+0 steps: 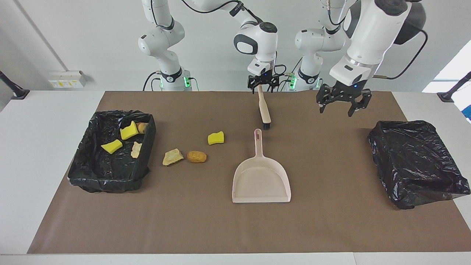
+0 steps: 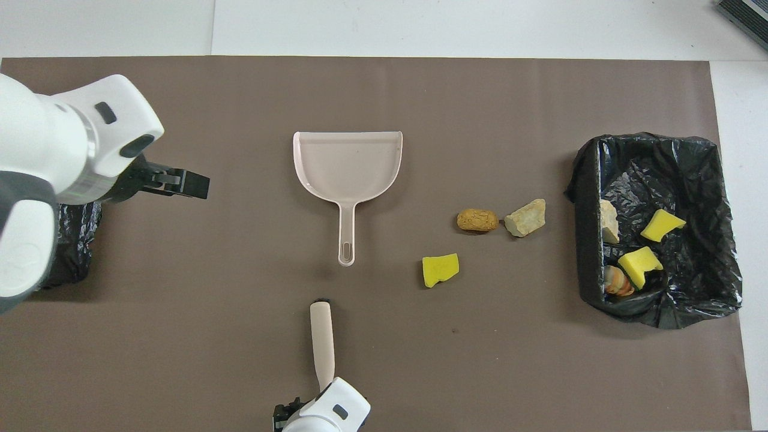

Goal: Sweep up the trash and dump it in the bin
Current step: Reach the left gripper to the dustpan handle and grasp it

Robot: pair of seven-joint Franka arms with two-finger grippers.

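Three pieces of trash lie on the brown mat: a yellow sponge chunk (image 1: 215, 138) (image 2: 440, 270), a brown nugget (image 1: 196, 156) (image 2: 477, 220) and a tan wedge (image 1: 172, 157) (image 2: 525, 218). Several more scraps lie in the black-lined bin (image 1: 106, 182) (image 2: 660, 141) at the right arm's end. My right gripper (image 1: 261, 88) is open and empty just above the handle of a beige brush (image 1: 264, 110) (image 2: 322, 342), whose black bristles lie on the mat, close to the handle tip of the beige dustpan (image 1: 262, 180) (image 2: 348, 162). My left gripper (image 1: 336, 110) (image 2: 191, 185) is open and empty in the air.
A second bin covered with a black bag (image 1: 415, 162) (image 2: 72, 240) sits at the left arm's end of the mat; the left gripper hangs over the mat beside it. The dustpan lies flat mid-table, mouth away from the robots.
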